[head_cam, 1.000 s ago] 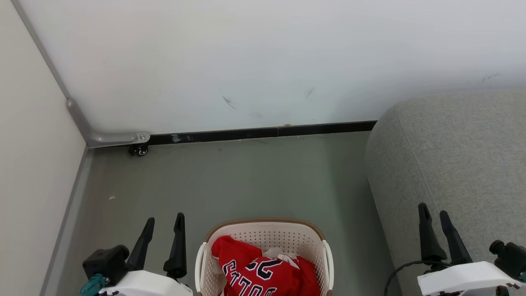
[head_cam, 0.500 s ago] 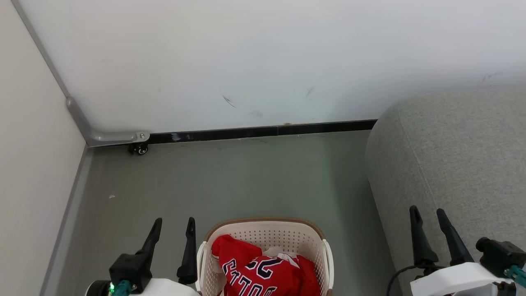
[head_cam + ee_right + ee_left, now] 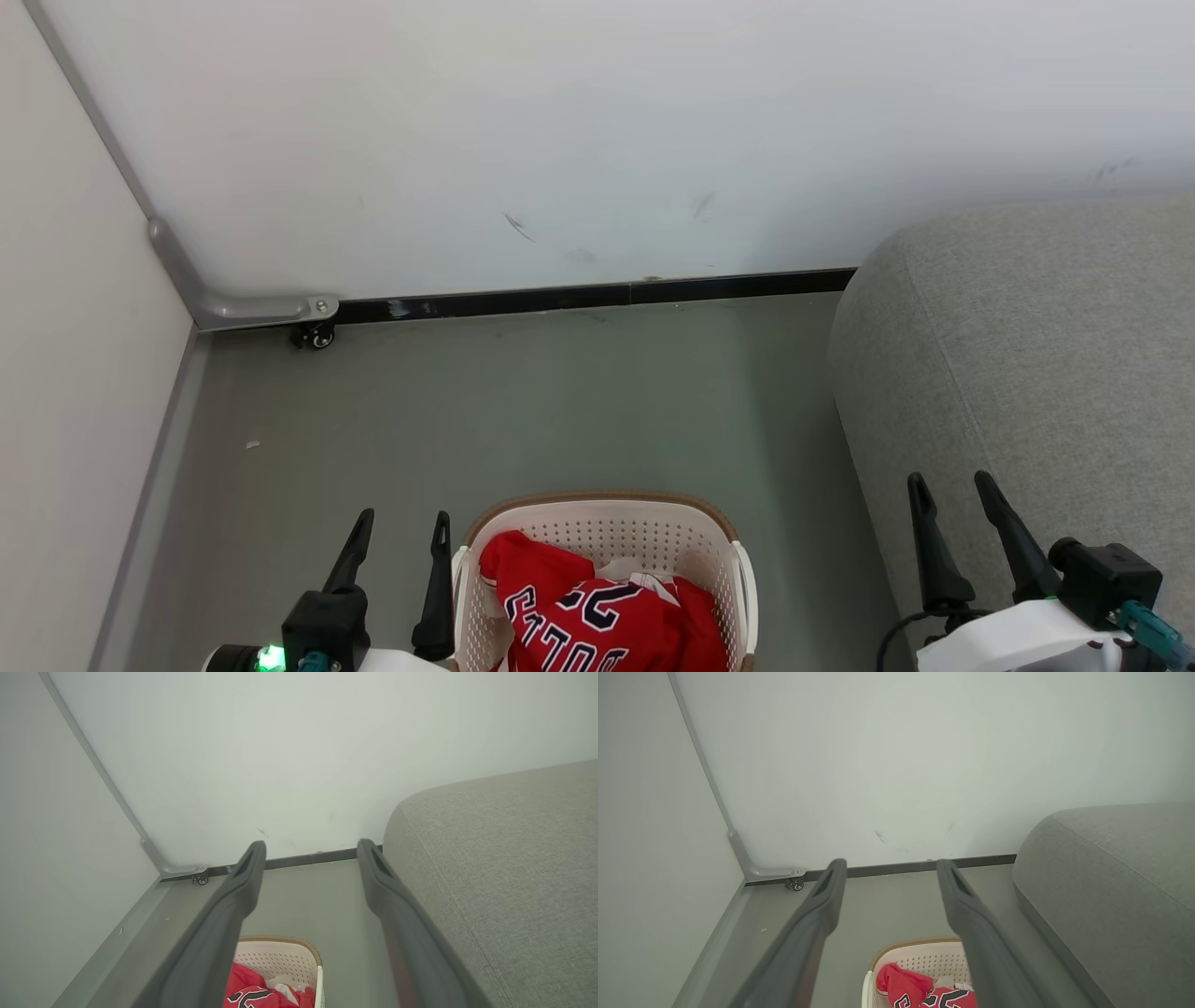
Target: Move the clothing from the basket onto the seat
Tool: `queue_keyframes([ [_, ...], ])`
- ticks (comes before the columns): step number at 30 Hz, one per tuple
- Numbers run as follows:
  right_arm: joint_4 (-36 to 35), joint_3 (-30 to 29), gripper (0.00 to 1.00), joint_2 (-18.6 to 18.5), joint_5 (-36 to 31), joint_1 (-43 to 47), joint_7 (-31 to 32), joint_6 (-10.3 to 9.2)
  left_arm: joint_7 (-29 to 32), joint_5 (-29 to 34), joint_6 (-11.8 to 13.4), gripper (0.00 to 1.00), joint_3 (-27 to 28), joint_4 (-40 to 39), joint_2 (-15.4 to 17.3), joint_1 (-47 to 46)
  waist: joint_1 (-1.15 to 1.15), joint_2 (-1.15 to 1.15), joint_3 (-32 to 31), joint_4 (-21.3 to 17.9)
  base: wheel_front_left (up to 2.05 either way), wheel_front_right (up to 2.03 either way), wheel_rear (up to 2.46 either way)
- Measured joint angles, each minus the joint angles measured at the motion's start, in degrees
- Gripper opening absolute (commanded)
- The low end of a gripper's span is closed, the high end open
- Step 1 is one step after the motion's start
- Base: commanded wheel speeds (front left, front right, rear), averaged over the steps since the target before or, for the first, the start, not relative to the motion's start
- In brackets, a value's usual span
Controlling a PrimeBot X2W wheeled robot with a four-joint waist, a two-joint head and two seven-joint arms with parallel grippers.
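The red clothing lies bunched in the basket on the floor, beside the seat. The reach-in seems next: better to lower one claw straight onto the raised folds, clear of the perforated wall, and pinch deep. The left gripper, just beside the rim, and the right gripper both gape wide, holding nothing

At the lower left of the head view, the left gripper has two long, tapering black fingers on a black block with a green light and a white shell. At the lower right, the right gripper matches, with a looping black cable and a teal plug.
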Motion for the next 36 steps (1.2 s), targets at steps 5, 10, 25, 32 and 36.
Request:
queue_keyframes([
  [5, 0.01, 0.44, 1.0, 0.0, 0.76, 0.0, -0.01, 0.0, 0.0, -0.27, 0.42, 1.0, 0.66, 1.44, -0.19, -0.29, -0.01, 0.0, 0.17, -0.08, 0.0, 0.0, 0.0],
  [10, 0.03, 0.9, 1.0, 0.0, 2.0, -0.01, -0.22, 0.0, -0.01, -1.18, 0.42, 1.0, 1.25, 2.98, -0.4, -0.83, -0.01, 0.0, 0.36, -0.17, 0.0, 0.0, 0.0],
  [25, 0.31, 1.29, 1.0, 0.0, 2.46, -0.03, -0.62, 0.0, -0.01, -1.26, 0.42, 1.0, 1.86, 4.35, -0.8, -2.27, -0.01, 0.0, 0.89, -0.09, 0.0, 0.0, 0.0],
  [32, 0.36, 1.29, 1.0, 0.0, 2.54, -0.27, -0.77, 0.0, -0.16, -1.25, 0.42, 1.0, 2.25, 4.34, -0.97, -3.11, -0.01, 0.0, 1.14, -0.04, 0.0, 0.0, 0.0],
  [36, 0.45, 1.29, 1.0, 0.0, 2.57, -0.27, -0.78, 0.0, -0.16, -1.25, 0.42, 1.0, 2.49, 4.39, -0.97, -3.11, -0.01, 0.0, 1.2, -0.1, 0.0, 0.0, 0.0],
])
